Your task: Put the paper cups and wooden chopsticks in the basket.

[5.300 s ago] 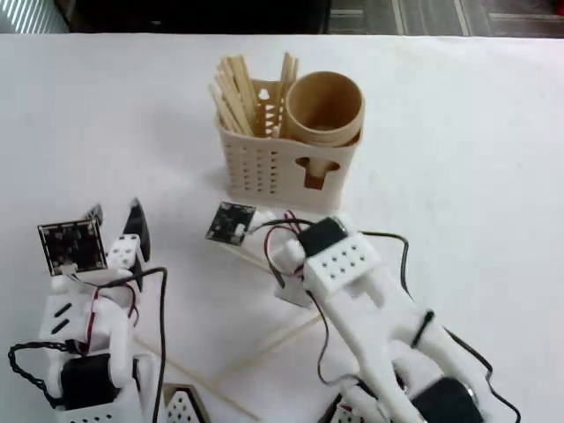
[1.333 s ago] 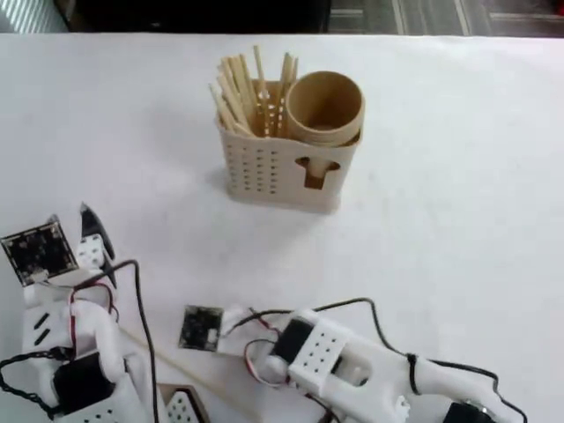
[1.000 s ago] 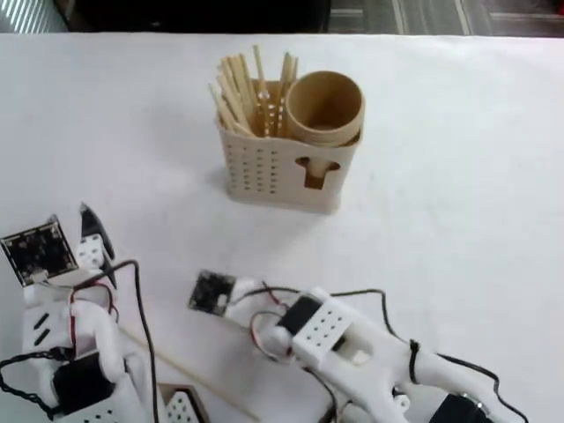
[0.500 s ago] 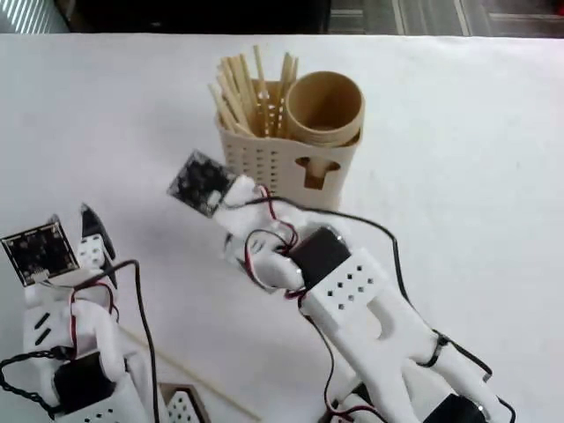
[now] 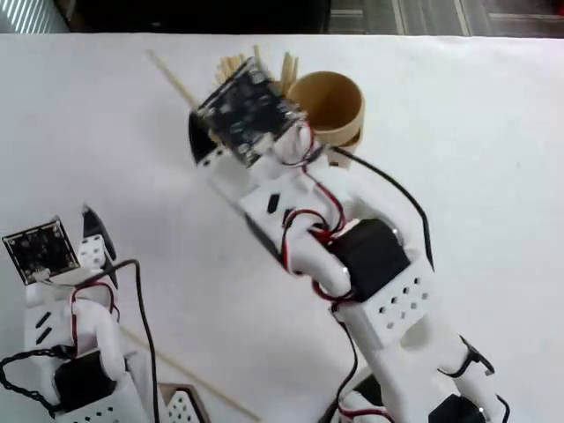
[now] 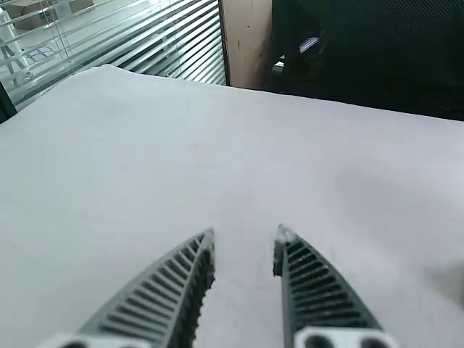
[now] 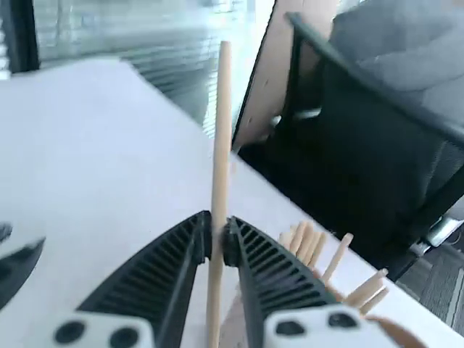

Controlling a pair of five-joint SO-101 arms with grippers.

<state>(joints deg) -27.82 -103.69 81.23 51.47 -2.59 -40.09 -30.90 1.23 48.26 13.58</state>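
Right claw (image 7: 217, 243) is pinched tight on one wooden chopstick (image 7: 220, 130), held aloft beside the bunch of chopsticks (image 7: 319, 254) standing in the basket (image 5: 339, 157) (mostly hidden under the arm), with the paper cup (image 5: 328, 104) just beside them. Left claw (image 6: 243, 250) hangs parted, gripping nothing, over the worktop (image 6: 145, 145), well apart from the basket; another chopstick (image 5: 194, 381) lies on the worktop near that arm

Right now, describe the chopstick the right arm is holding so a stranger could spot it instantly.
Find the brown paper cup at the table's far middle, with the right arm stretched up beside it. The chopstick juts from that arm's shut jaws, slanting alone over bare table, unlike the bundled chopsticks standing next to the cup.
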